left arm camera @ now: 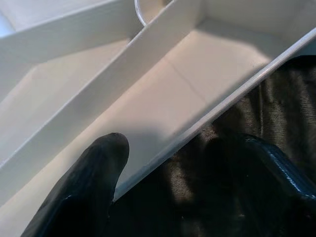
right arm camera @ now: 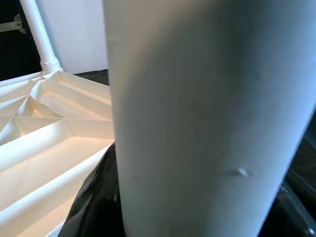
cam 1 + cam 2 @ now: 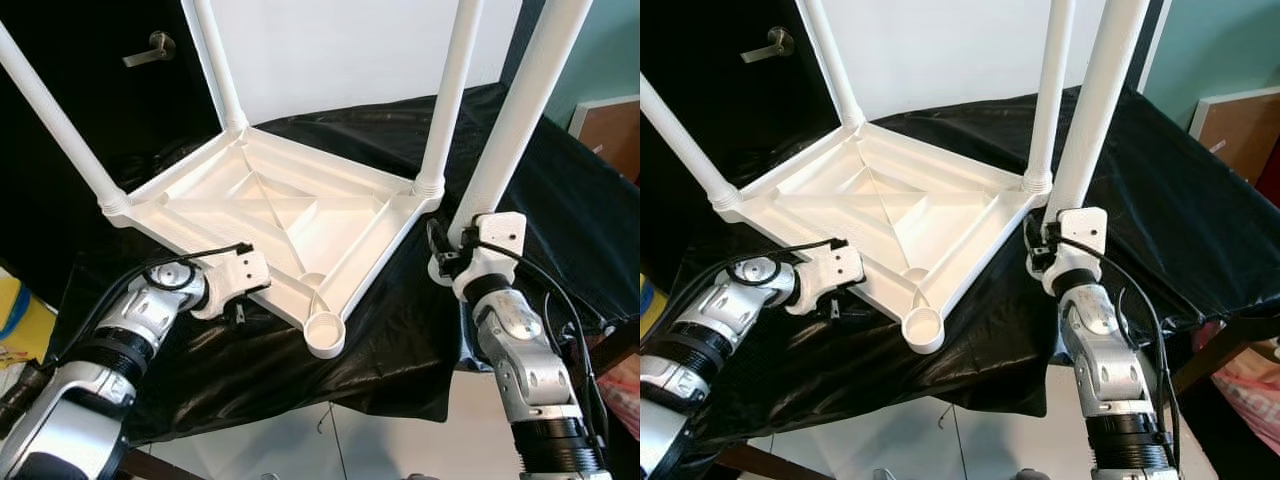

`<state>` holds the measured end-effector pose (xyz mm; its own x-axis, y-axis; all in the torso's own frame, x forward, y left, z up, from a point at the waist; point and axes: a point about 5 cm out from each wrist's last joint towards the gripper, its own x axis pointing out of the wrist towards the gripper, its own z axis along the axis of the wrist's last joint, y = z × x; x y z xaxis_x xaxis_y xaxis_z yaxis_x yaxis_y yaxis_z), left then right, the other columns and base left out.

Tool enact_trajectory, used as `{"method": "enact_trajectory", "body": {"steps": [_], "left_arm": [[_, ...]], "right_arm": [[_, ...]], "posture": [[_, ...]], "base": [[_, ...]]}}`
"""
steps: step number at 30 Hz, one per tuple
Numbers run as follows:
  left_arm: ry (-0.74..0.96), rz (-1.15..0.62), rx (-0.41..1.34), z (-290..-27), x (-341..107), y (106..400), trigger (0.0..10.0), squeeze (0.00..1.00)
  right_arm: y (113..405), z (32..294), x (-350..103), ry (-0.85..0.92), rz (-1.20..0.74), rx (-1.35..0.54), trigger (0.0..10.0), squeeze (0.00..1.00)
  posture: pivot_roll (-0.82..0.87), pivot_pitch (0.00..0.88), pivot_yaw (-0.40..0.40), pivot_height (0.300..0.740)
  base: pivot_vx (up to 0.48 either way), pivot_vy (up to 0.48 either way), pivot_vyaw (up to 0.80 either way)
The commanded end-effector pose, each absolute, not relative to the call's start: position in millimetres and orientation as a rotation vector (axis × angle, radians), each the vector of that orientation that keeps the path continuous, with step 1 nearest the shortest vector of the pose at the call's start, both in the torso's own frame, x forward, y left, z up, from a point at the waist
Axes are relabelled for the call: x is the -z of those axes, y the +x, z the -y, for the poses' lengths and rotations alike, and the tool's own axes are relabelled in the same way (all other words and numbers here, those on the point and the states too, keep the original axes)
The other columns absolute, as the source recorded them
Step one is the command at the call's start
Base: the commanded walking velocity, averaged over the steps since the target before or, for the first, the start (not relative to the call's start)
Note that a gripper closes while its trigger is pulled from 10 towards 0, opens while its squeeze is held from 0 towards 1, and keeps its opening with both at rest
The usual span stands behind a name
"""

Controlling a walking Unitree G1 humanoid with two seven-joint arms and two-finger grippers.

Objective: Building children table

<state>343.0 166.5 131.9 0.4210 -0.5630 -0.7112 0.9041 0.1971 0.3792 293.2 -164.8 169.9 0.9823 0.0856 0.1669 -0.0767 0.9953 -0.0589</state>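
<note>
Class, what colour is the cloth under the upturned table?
Black cloth, clearest in the left eye view.
</note>
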Motion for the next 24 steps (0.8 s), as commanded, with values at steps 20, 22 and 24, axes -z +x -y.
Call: {"method": "enact_trajectory", "body": {"steps": [20, 22, 24], "left_arm": [[0.750, -0.523, 1.091, -161, -133, 354, 0.0, 0.00], [0.743, -0.519, 1.077, -161, -133, 355, 0.0, 0.00], [0.735, -0.513, 1.071, -160, -133, 354, 0.0, 0.00]], "right_arm": [[277, 159, -163, -0.047, 0.122, -0.087, 10.0, 0.00], [277, 159, -163, -0.048, 0.121, -0.088, 10.0, 0.00], [278, 158, -165, -0.047, 0.124, -0.092, 10.0, 0.00]], "posture": [[-0.24, 0.143, 0.124, 0.740], [-0.24, 0.137, 0.122, 0.740], [-0.24, 0.132, 0.121, 0.740]], "base": [[0.000, 0.000, 0.00], [0.000, 0.000, 0.00], [0.000, 0.000, 0.00]]}}
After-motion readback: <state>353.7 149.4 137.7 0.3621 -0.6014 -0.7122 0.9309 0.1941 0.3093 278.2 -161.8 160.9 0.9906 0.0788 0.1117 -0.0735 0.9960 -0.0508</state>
